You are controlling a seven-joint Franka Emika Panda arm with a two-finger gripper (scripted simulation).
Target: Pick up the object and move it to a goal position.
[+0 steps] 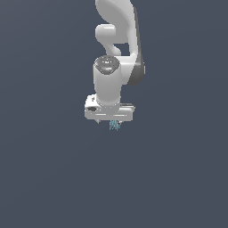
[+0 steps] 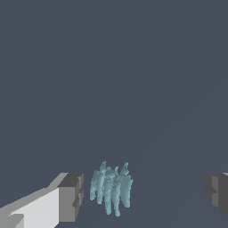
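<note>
Both end effector [image 2: 142, 193] fingers spread wide, teal object [image 2: 111, 189] between them, untouched.

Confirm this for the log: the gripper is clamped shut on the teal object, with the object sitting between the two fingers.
Not clamped. In the wrist view the gripper is open: the teal object sits between the fingers, with a small gap beside one and a wide gap to the other.
</note>
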